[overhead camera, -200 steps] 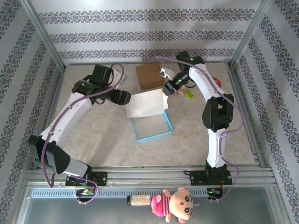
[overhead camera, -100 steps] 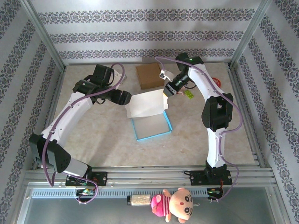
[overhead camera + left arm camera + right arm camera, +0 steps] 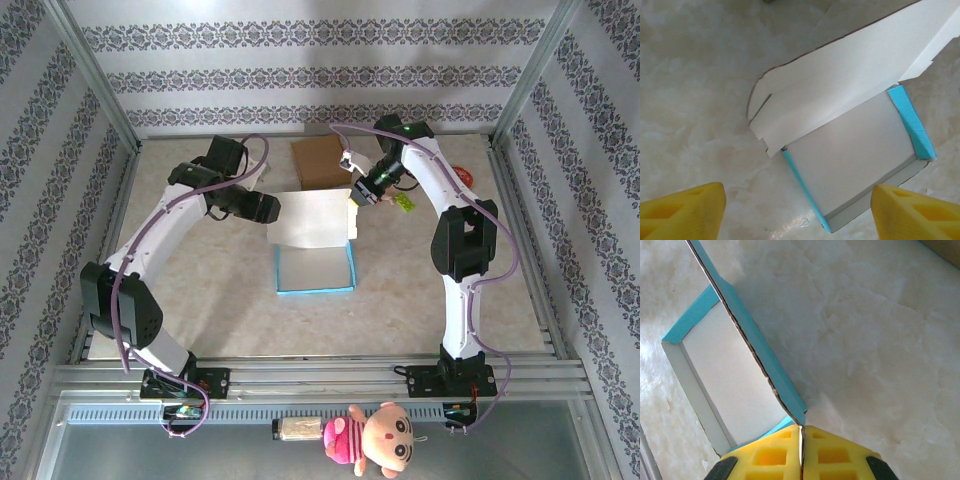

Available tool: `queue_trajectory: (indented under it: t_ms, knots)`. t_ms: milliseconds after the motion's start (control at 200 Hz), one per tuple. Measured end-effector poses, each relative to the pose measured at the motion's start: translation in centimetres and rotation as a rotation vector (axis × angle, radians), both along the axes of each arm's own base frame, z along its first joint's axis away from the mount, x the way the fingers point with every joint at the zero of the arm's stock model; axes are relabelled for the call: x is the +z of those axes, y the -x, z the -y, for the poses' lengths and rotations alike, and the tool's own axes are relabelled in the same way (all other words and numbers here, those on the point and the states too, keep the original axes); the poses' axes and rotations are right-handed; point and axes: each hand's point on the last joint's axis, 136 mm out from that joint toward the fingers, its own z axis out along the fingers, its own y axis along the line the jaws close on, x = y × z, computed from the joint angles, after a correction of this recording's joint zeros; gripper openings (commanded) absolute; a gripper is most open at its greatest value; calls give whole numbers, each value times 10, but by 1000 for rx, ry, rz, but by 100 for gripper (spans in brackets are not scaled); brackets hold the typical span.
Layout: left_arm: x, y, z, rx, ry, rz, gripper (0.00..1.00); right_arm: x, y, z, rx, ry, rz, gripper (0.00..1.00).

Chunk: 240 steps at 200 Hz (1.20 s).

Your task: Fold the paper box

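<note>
A robotics lab cell: aluminium frame (image 3: 320, 375), wallpapered panels (image 3: 300, 80), marble-look table (image 3: 230, 310), left arm (image 3: 150, 235) and right arm (image 3: 458, 315) bolted.

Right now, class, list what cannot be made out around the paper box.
Top view: far wall of the paper box, hidden by its raised lid.
Top view: red item, mostly behind the right arm.
Right wrist view: right end effector, cut off by the bottom edge.
</note>
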Motion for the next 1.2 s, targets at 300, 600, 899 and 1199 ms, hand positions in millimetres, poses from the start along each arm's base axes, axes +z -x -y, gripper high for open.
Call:
queue_trajectory:
  t_ms: [300, 600, 899, 1199]
  knots:
    - [-16, -12, -10, -72, 41, -30, 75, 0, -1, 0, 0, -1, 4, 8]
    - [-46, -44, 6, -175, 52, -76, 51, 0, -1, 0, 2, -1, 6, 8]
    - [-48, -44, 12, -223, 72, -111, 37, -2, -2, 0, 1, 2, 9, 8]
    - [-56, -35, 15, -242, 86, -198, 28, -3, -5, 1, -4, 11, 22, 7]
